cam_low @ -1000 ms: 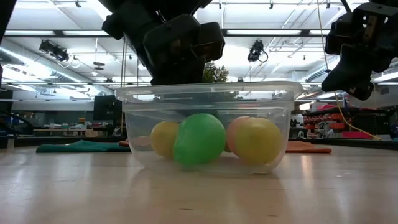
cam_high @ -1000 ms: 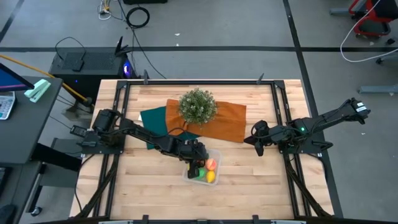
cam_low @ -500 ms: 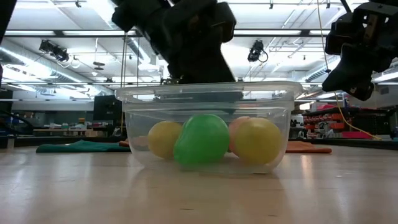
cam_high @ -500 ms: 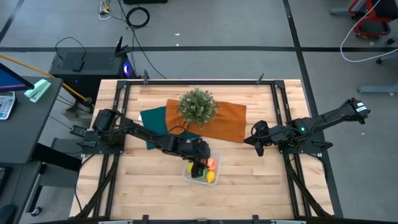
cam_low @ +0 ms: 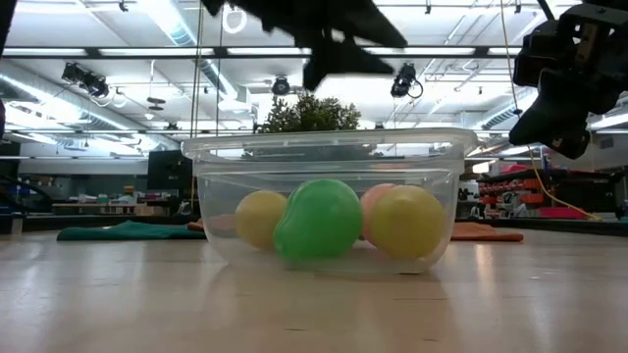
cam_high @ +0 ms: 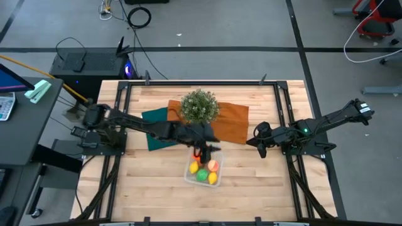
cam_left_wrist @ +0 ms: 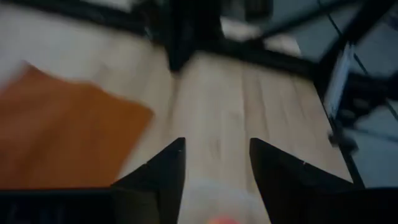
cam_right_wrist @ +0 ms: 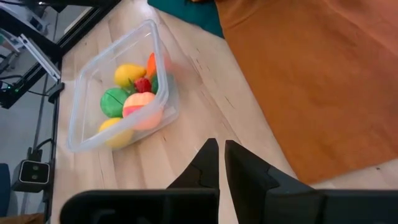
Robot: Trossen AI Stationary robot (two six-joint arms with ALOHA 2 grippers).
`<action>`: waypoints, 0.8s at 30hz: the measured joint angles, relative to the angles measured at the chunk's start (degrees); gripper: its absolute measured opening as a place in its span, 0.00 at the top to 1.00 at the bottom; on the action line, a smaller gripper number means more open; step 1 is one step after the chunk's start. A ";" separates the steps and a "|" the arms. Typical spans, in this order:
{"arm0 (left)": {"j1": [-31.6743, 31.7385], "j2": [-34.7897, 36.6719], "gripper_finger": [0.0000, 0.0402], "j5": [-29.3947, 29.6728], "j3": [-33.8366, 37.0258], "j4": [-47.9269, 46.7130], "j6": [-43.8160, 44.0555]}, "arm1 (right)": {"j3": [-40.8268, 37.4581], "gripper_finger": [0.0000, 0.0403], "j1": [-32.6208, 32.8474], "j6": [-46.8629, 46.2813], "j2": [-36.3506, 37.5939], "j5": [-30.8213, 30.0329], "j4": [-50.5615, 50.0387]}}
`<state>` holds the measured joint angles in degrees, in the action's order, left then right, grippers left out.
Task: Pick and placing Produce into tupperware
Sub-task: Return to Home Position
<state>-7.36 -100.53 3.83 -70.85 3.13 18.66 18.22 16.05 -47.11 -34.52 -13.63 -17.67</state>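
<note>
High view: left jaws, open and empty, hang over the rear rim of the tupperware (cam_high: 189, 177); the produce (cam_high: 202, 176) lies inside; right jaws, closed, wait well apart.

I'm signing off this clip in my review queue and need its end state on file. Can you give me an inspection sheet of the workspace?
Surface: wooden table, no loose produce seen on it.
Job's things: tupperware holds a yellow piece, second yellow piece, green piece, peach-coloured fruit, carrot and small red piece.
Clutter: bushy plant where orange cloth and teal cloth meet.
Grippers: left gripper open, empty, high over the box's far edge; right gripper shut, off to the right.
Cables: nothing seen on the table; cable coil on the floor.
Surroundings: black equipment box; no person seen.
</note>
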 joint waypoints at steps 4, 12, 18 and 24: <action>1.53 3.77 0.63 3.49 0.02 9.41 -2.07 | 0.00 1.00 0.00 -0.77 0.01 0.02 -0.05; 5.23 6.95 0.74 3.39 7.53 50.59 -0.56 | 0.00 1.00 0.00 -2.78 0.02 0.26 -0.02; 8.81 7.08 0.78 3.48 21.19 82.79 3.45 | 0.00 1.00 -0.02 -3.00 0.00 0.50 -0.02; 10.84 11.29 0.81 3.44 31.31 86.99 4.71 | 0.00 1.00 -0.15 -2.99 0.00 0.57 -0.02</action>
<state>3.49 -89.24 7.27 -39.54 90.12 23.37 18.22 15.90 -50.10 -34.52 -13.06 -17.69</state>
